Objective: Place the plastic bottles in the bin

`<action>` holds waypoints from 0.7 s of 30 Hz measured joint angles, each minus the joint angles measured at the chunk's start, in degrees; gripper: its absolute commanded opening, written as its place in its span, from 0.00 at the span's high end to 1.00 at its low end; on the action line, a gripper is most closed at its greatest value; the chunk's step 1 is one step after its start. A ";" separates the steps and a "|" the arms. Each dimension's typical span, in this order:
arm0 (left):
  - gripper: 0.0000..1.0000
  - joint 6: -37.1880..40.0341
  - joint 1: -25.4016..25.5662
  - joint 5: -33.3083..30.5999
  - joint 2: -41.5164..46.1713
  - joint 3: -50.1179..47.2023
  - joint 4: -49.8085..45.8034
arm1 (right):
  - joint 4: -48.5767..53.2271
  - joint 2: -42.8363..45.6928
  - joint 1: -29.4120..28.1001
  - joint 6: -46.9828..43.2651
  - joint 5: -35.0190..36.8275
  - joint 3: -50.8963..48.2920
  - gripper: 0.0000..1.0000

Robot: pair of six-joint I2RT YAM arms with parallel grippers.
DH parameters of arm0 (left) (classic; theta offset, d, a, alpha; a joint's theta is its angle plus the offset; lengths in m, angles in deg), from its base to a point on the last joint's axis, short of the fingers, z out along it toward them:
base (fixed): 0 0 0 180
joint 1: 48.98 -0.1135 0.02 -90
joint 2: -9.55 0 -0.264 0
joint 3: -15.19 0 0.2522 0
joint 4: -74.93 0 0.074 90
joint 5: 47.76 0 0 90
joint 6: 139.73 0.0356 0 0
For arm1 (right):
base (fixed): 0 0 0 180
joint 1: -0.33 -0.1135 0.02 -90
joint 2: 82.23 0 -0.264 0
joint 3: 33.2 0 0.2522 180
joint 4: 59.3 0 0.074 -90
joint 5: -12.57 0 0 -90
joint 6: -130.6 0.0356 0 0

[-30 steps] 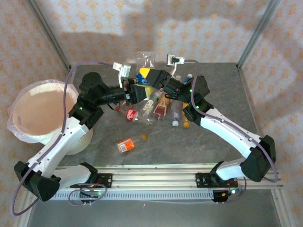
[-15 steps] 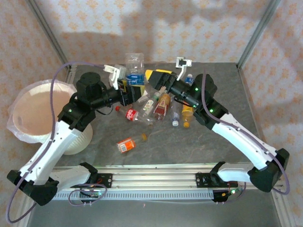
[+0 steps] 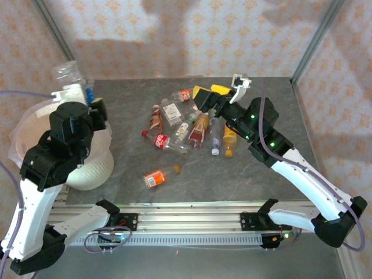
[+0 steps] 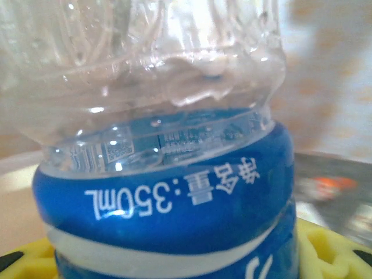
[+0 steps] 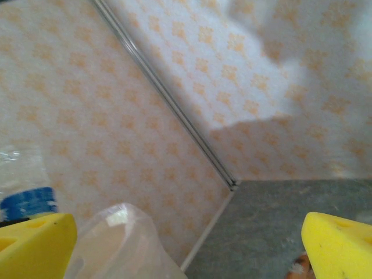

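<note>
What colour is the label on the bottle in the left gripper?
Blue label with white print and a white band, clearest in the left wrist view.

A grey mottled counter [image 3: 203, 186] is being enclosed by walls [image 3: 192, 35] papered in cream with orange motifs. Metal posts [image 3: 313, 40] are being seen at the far corners, and a ribbed rail [image 3: 192, 221] is being carried along the near edge.

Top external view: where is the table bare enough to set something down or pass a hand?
Bare: the near strip of the table in front of the lone orange-labelled bottle; the far-left stretch between the bin and the bottle pile. Crowded: the pile itself, with the right arm over its right edge.
</note>
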 measured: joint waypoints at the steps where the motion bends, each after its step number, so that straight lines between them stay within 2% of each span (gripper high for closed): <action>1: 0.63 0.20 -2.01 -2.78 0.20 -0.02 -1.68 | 0.46 -0.17 0.00 -0.02 0.11 -0.22 0.01; 4: 0.63 0.15 -10.58 -6.21 0.46 -1.70 -5.07 | 1.53 -0.74 0.00 -0.02 0.13 -0.33 0.01; 8: 0.61 0.11 -21.00 -6.16 0.46 -5.09 -8.39 | 2.56 -1.11 0.00 -0.46 0.13 -0.31 0.01; 13: 0.62 -0.81 -32.74 -0.09 -0.57 -8.74 -9.86 | 6.38 -2.54 0.00 -1.49 0.76 1.22 0.01; 18: 0.62 -0.81 -41.35 3.06 -3.74 -11.26 -9.94 | 9.27 -3.58 0.00 -1.77 1.01 3.21 0.01; 21: 0.61 -0.37 -43.45 2.80 -5.20 -14.01 -9.88 | 10.58 -3.58 0.00 -1.97 1.57 4.17 0.01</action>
